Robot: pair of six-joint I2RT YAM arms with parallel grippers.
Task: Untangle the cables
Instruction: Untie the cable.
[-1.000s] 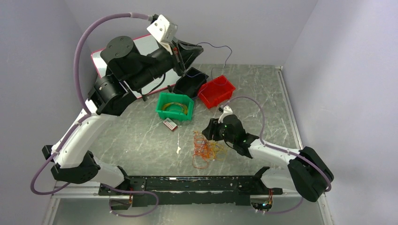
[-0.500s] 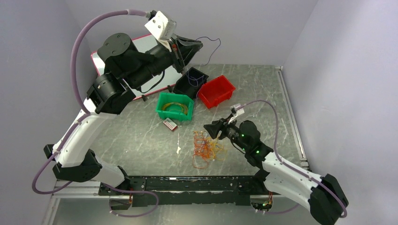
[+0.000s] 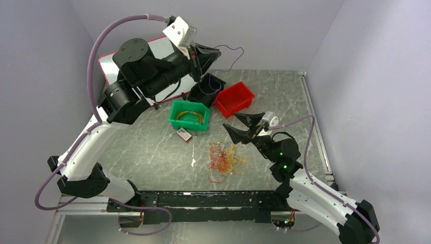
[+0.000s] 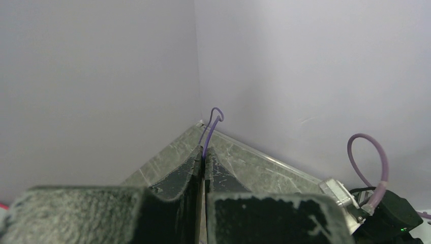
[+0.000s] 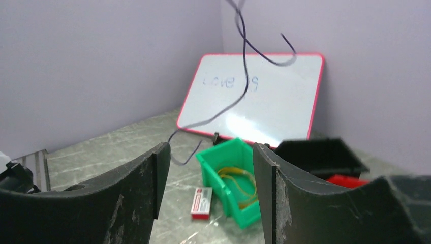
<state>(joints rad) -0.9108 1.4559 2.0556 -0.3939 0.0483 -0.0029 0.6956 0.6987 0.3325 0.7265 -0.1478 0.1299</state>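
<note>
The left gripper (image 4: 204,158), raised high above the far bins, is pinched shut on a thin dark-purple wire (image 4: 209,133) that rises from the fingertips in a small loop, while its free tail droops toward the black plastic bin (image 3: 199,96); whether the end actually lies inside that bin cannot be told. The right gripper (image 3: 229,122) hovers with its jaws spread wide and nothing between them, just beyond the far right edge of the tangled bunch of hair-thin yellow, orange and red cable loops (image 3: 223,158), which lies on the grey marbled tabletop (image 3: 152,147) close to the arm bases. These loops look nearly weightless and limp, with a slight springiness. A pull on one strand will probably drag its neighbours along or tighten a knot, and a strand could slip from between the pads unless it is squeezed firmly. The best hold is likely a single loop that sticks out at the rim of the heap, gripped at its outer curve and lifted slowly while the rest stays down. Of the three small bins, the green plastic bin (image 3: 189,126) holds a few coiled yellow loops (image 3: 190,117), the red plastic bin (image 3: 228,108) shows no contents from above, and the black one is too dark inside to judge.
</note>
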